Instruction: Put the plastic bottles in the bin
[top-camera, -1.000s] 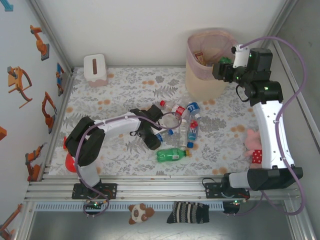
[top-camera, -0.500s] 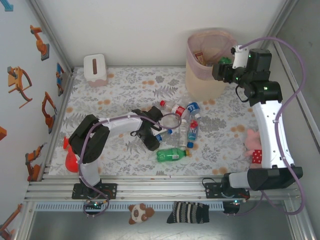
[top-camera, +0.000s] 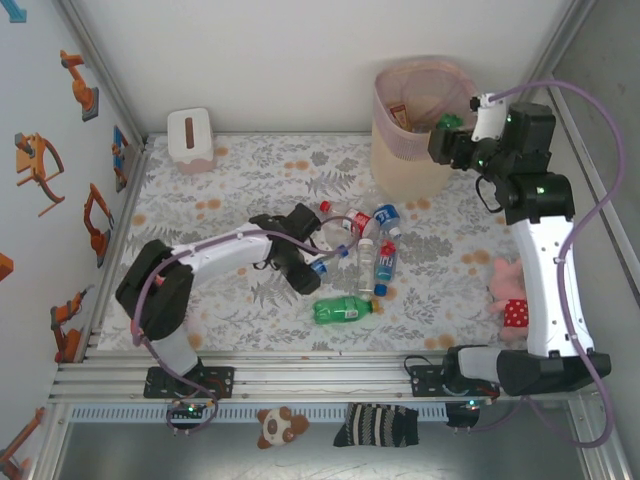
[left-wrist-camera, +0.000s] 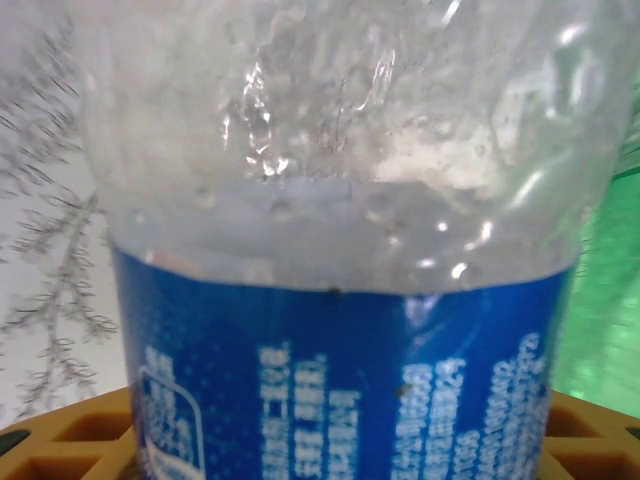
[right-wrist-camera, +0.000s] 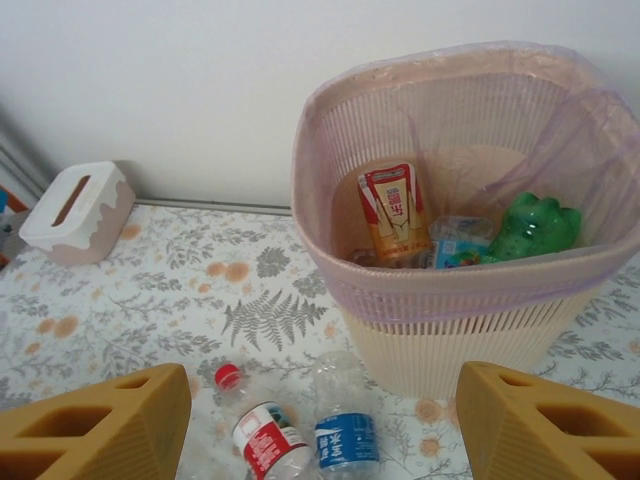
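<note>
- Step in hand: my left gripper (top-camera: 300, 268) is lifting a clear, blue-labelled plastic bottle (left-wrist-camera: 340, 380) off the floral table (top-camera: 230, 190). Its fingers (left-wrist-camera: 60, 445) grip it.
- Next: carry it to the tall beige-pink plastic bin (right-wrist-camera: 450, 290).
- Right gripper (right-wrist-camera: 320, 430): fingers spread, empty, facing the bin.
- The right wrist view looks into the bin, where a green bottle (right-wrist-camera: 540, 225) lies.

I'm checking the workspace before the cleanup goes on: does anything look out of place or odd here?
Yes. A pink plush toy lies at the right edge of the table, and a small bear toy and what looks like a striped sock lie off it, past the near edge. None belongs among the bottles.
</note>
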